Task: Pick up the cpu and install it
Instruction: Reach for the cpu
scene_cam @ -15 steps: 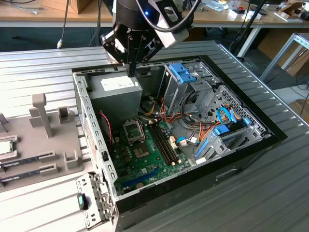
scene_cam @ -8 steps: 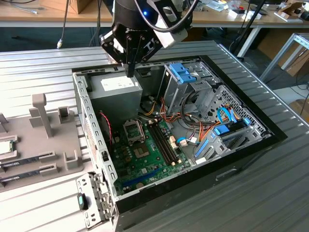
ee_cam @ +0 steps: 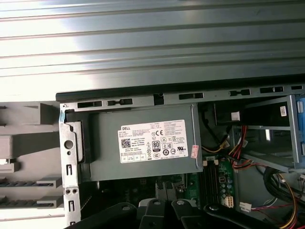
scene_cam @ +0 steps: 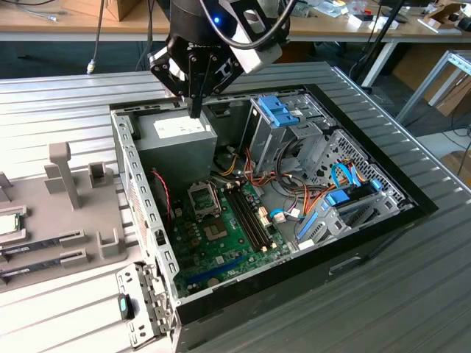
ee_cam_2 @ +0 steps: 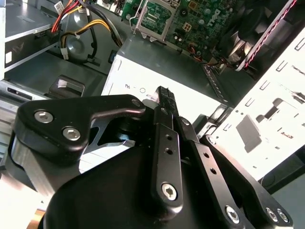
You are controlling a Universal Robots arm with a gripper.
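Pincer (scene_cam: 196, 109) hangs over the grey power supply (scene_cam: 180, 136) inside the open computer case (scene_cam: 140, 191), fingers pressed together with nothing gripped. The cpu (scene_cam: 9, 224) lies on the grey fixture tray (scene_cam: 66, 220) on the desk (scene_cam: 59, 95), at the exterior view's left edge, well apart from the pincer. The motherboard socket (scene_cam: 202, 197) sits just beside the power supply.

The power supply (scene_cam: 180, 140) sits in the case (scene_cam: 294, 266), behind the motherboard (scene_cam: 221, 235). At the exterior view's left, a tray (scene_cam: 44, 220) bears the cpu (scene_cam: 9, 225).
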